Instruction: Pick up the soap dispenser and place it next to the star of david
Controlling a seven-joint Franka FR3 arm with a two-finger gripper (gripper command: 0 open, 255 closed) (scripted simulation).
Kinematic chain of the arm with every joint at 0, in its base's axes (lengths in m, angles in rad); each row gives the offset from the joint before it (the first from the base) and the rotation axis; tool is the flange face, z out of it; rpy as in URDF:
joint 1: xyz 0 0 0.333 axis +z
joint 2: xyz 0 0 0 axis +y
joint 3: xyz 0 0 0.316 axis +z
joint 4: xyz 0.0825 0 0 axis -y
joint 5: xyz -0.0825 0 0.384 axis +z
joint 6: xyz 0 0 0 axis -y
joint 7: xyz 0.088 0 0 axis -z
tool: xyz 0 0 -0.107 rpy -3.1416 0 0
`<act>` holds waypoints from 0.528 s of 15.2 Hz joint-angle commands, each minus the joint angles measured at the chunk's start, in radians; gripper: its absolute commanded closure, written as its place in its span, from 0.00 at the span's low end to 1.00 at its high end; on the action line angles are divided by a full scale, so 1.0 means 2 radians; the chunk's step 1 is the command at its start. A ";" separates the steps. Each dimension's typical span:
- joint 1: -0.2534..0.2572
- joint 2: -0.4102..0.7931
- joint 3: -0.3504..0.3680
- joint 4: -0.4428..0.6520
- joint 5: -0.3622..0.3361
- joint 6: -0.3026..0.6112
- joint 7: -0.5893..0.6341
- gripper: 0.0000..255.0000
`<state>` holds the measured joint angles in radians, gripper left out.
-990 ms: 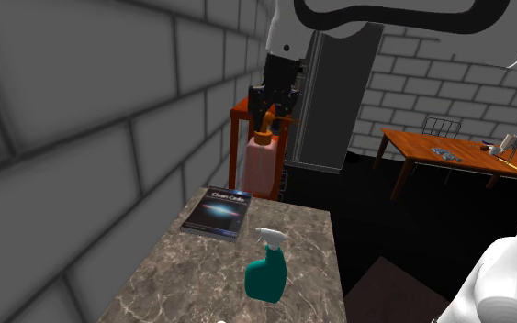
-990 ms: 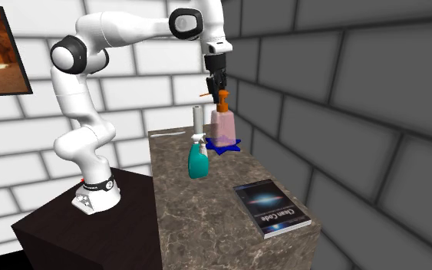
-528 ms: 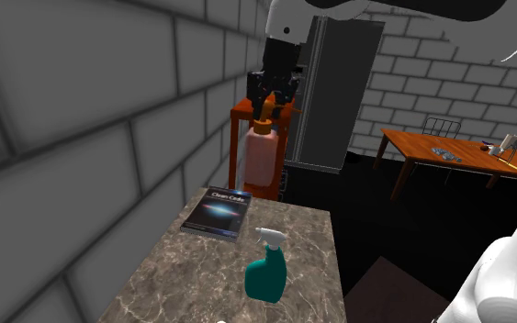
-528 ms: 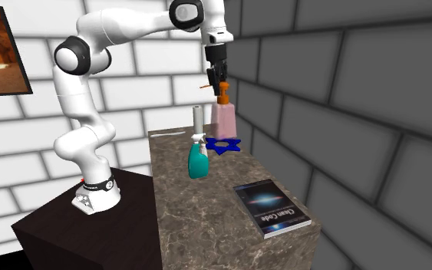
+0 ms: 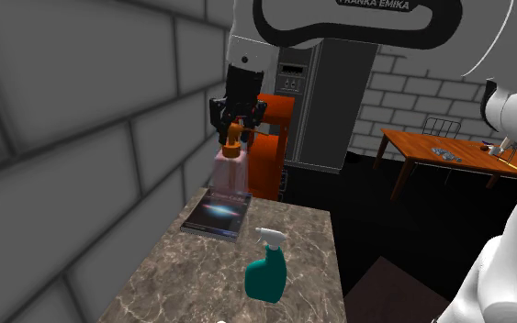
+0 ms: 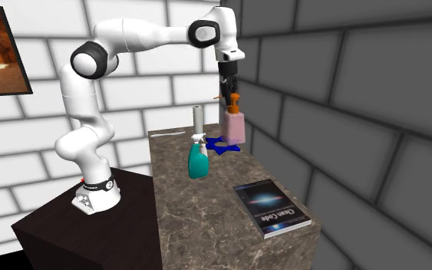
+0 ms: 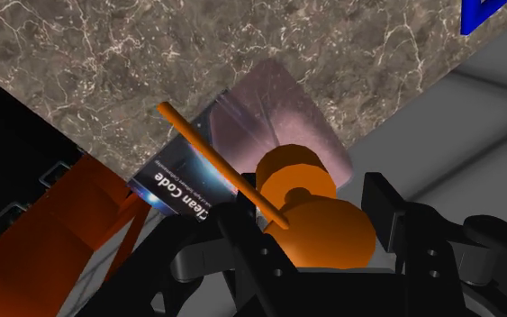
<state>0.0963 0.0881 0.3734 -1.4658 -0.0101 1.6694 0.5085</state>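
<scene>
1. Jaws: closed on the orange pump head [image 7: 319,230] of the soap dispenser [image 6: 235,126], with one black finger [image 7: 382,216] pressed against each side. The thin orange spout [image 7: 215,162] projects sideways past the fingers.
2. Soap dispenser: a translucent pink body hanging upright beneath the jaws, lifted clear of the marble desk [image 6: 199,215]. The white arm [image 6: 141,34] reaches over the desk from its stand [image 6: 68,222] and points straight down at the dispenser.
3. Star of David [image 6: 220,146]: blue, lying flat on the desk near the brick wall [image 6: 344,92]. In the second exterior view the dispenser's base shows just above the star's right-hand points. It does not hang directly over them.
4. Book [image 5: 218,213]: dark cover, lying flat at the desk's end, well apart from the star. In the wrist view part of its cover shows through the dispenser's pink body.
5. Spray bottle [image 5: 267,271]: teal with a white trigger head, standing upright. It is just beside the star, on its left in the second exterior view. A grey cylinder [image 6: 197,119] stands upright behind it.
6. Background, shoulder view: an orange cabinet [image 5: 270,151] and a grey refrigerator [image 5: 330,101] stand beyond the desk. A wooden table [image 5: 449,147] stands farther off, past a black area.
</scene>
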 commanded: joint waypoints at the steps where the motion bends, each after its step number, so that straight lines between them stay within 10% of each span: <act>1: 0.012 0.029 0.008 0.017 -0.014 0.011 0.019 1.00; 8: 0.064 0.124 0.022 0.073 -0.061 0.042 0.081 1.00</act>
<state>0.2042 0.2947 0.4153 -1.3543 -0.1131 1.7491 0.6506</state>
